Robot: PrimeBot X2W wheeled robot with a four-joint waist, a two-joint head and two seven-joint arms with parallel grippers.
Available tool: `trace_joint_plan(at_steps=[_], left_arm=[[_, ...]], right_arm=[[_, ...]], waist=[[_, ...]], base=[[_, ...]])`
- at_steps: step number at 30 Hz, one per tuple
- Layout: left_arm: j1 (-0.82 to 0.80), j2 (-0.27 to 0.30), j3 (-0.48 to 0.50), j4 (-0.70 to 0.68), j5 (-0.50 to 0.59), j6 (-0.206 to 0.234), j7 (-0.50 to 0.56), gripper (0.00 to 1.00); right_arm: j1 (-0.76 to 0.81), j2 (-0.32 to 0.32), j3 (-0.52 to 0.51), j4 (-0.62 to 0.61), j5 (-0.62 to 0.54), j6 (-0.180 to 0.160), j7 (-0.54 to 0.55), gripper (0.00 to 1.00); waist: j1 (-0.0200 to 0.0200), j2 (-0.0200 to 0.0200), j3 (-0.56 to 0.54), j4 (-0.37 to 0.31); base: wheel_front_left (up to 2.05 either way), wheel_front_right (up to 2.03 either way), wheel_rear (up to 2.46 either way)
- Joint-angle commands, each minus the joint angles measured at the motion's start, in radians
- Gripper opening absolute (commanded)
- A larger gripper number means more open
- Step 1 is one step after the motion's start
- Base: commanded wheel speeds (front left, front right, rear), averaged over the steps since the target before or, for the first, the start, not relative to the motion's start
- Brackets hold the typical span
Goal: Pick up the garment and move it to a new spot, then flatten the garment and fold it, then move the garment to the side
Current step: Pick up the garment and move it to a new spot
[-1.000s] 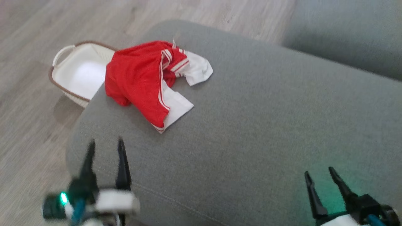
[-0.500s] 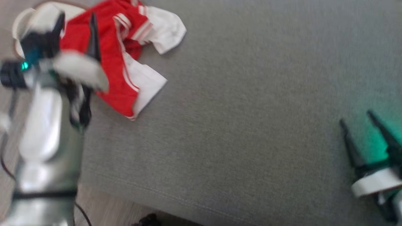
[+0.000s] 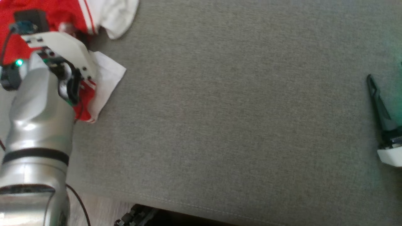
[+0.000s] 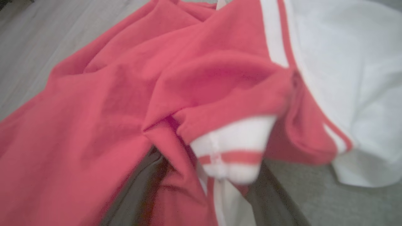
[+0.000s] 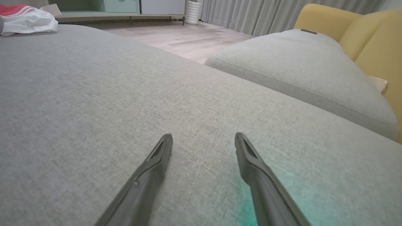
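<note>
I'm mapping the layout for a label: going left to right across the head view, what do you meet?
red-and-white garment → bare grey cushion → right gripper, at the right edge.

left arm point(image 3: 34, 131): silver forearm rises from the lower-left corner of head view, reaching forward, with a black band point(image 3: 34, 155) round it low down. white wrist housing point(image 3: 64, 51) sits at the far end, green LED point(image 3: 19, 62) lit beside it. left pincer point(image 4: 204, 188): in its wrist view both dark fingers point(image 4: 135, 197) are splayed wide at the bottom edge, tips covered, nothing clamped. right pincer point(image 5: 203, 138): jaws wide apart, long straight fingers, tips clear, empty, held at a low angle. head view catches one right finger point(image 3: 378, 103) at the right edge pointing up-frame, white wrist shell point(image 3: 389, 157) below it. arms well apart.
</note>
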Motion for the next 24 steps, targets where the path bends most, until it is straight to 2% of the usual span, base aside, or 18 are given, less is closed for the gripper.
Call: trace_joint_plan(at_steps=[1, 2, 3, 8, 11, 18, 24], left_arm=[[-0.017, 0.044, 0.018, 0.005, 0.003, 0.007, -0.003, 0.86], [-0.022, 0.047, 0.013, 0.021, 0.009, 0.012, -0.027, 0.16], [-0.027, 0.048, 0.011, 0.034, 0.012, 0.014, -0.053, 0.00], [-0.068, 0.067, -0.006, 0.068, 0.028, 0.011, -0.209, 0.00], [-0.104, 0.085, -0.033, 0.060, 0.051, -0.002, -0.303, 0.00], [-0.114, 0.093, -0.083, -0.092, 0.073, -0.070, -0.350, 0.00], [-0.068, 0.085, -0.132, -0.253, 0.063, -0.123, -0.321, 0.00]], right_arm=[[0.030, -0.027, 0.009, 0.030, 0.006, -0.001, 0.010, 1.00], [0.030, -0.026, 0.005, 0.027, 0.006, -0.001, 0.010, 1.00], [0.031, -0.024, 0.002, 0.024, 0.005, -0.001, 0.010, 1.00], [0.023, 0.008, 0.009, 0.034, 0.002, -0.001, 0.007, 1.00], [0.009, 0.063, 0.037, 0.070, -0.002, -0.001, 0.003, 1.00], [0.009, 0.196, 0.071, 0.128, -0.001, -0.001, 0.000, 1.00], [0.052, 0.300, 0.075, 0.162, -0.005, -0.001, 0.000, 1.00]], waist=[[-0.0001, 0.0000, 0.016, -0.016], [-0.0001, 0.0000, 0.018, -0.017], [-0.0001, 0.0000, 0.019, -0.019], [-0.0001, 0.0000, -0.016, -0.029], [-0.0001, 0.0000, -0.095, -0.047], [-0.0001, 0.0000, -0.295, -0.126], [-0.0001, 0.0000, -0.454, -0.237]], base=[[0.00, 0.00, 0.00], [0.00, 0.00, 0.00], [0.00, 0.00, 0.00], [0.00, 0.00, 0.00], [0.00, 0.00, 0.00], [0.00, 0.00, 0.00], [0.00, 0.00, 0.00]])
